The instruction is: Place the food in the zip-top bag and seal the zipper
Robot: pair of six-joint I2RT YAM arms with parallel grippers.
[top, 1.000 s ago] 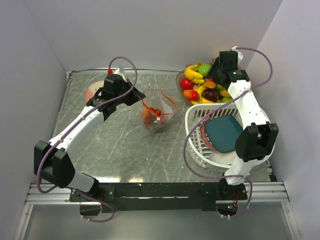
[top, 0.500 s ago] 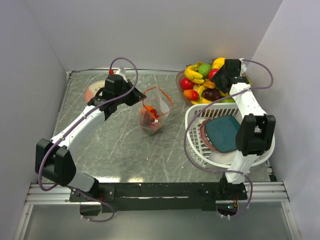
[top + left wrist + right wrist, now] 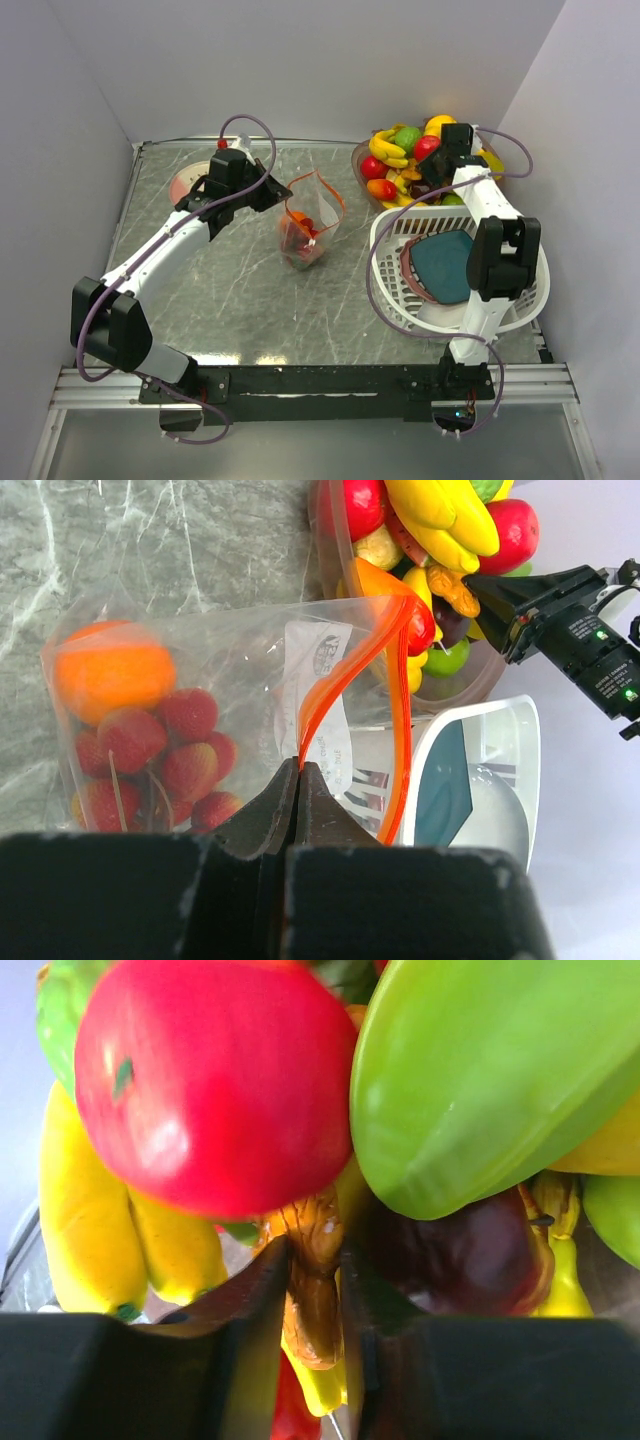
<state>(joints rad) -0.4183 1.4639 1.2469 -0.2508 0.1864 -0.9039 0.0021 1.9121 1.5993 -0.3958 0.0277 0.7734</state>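
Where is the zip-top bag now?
In the top view, the zip-top bag stands mid-table, left of the fruit bowl, its rim pinched by the left tool.

Grey marbled table [image 3: 230, 290], four things on it.
Zip-top bag [image 3: 303, 238] at centre; clear bowl [image 3: 357, 160] and white basket [image 3: 390, 262] at right; pinkish round object [image 3: 185, 183] back left.

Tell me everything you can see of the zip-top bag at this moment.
The zip-top bag is clear, crinkly plastic with an orange-red zipper along its gaping mouth. It rests on the marbled table, holding an orange and several strawberries. The left gripper, shut, pinches its rim at the zipper.
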